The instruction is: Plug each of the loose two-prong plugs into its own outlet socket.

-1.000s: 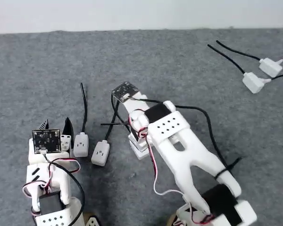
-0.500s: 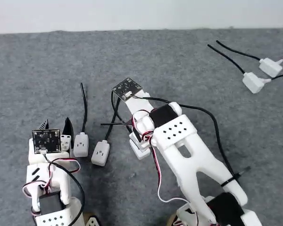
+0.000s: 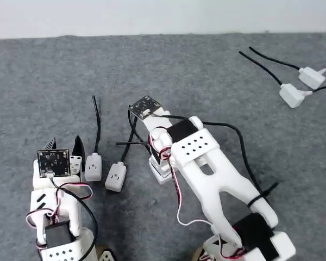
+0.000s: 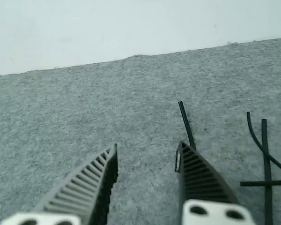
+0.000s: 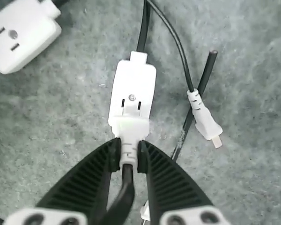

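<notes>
The right gripper (image 5: 129, 145) pinches the plug (image 5: 129, 127) by its cord end, over the socket (image 5: 132, 84) at mid-counter (image 3: 206, 70). The left gripper (image 4: 147, 146) is spread. The plug is probably light and rigid, and the loose socket will likely slide when pushed.

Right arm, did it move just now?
Yes. In the last half second the right arm shifted only slightly.

The plug (image 5: 129, 133) and socket (image 5: 132, 91) are white, cord (image 5: 143, 23) and ribbed fingers (image 5: 91, 176) black, table (image 5: 253, 70) grey.
</notes>
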Robot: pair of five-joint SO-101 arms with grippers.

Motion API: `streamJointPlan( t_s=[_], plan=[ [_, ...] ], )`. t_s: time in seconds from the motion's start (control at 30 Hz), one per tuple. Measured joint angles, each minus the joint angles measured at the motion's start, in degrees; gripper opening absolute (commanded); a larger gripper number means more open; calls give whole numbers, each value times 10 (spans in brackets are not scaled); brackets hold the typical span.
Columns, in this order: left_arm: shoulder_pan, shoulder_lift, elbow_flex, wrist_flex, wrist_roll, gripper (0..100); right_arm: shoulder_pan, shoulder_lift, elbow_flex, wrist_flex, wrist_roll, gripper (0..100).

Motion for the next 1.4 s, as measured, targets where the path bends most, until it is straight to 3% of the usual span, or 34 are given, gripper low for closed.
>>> streamJointPlan(
  t_s=[0.6, 1.4],
  plan=[
    [0, 0, 0, 0, 0, 192, -28, 0, 0, -16, 0, 8],
    [0, 0, 0, 0, 0, 192, -12, 0, 11, -18, 0, 8]
  ],
)
